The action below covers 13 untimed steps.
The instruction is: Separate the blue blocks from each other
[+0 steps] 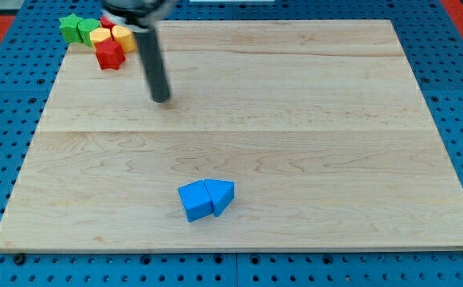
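Two blue blocks lie touching each other near the view's bottom centre: a blue cube-like block [194, 200] on the left and a blue wedge-shaped block [221, 194] on its right. My tip [161, 99] is the lower end of the dark rod, in the upper left part of the board. It is well above the blue blocks in the view and a little to their left, apart from them.
A cluster of small blocks sits at the board's top left corner: a green star-like block [71, 28], a green block [87, 30], two yellow blocks [99, 37] [123, 37] and two red blocks [109, 55]. The wooden board [335, 159] lies on a blue pegboard surface.
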Tool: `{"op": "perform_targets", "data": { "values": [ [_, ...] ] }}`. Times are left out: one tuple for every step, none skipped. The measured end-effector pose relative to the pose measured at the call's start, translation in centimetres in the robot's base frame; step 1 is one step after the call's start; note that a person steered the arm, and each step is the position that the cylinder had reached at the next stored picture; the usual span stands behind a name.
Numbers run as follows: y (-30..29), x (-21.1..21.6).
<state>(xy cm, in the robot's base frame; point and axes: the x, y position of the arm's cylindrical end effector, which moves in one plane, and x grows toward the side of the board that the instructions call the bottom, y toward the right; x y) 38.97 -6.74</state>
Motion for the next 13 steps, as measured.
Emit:
{"op": "perform_targets", "data": {
  "values": [
    [8.2, 6.0],
    [11.7, 13.9],
    [9.2, 17.2],
    [0.9, 15.4],
    [-2.7, 13.6],
    [1.0, 13.5],
    [7.5, 16.2],
    [5.2, 19.3],
    [0.9, 19.8],
    [-4.8, 18.0],
    [-6.9, 13.0],
    [-8.2, 8.7],
    [-11.2, 5.4]
  ]
}}
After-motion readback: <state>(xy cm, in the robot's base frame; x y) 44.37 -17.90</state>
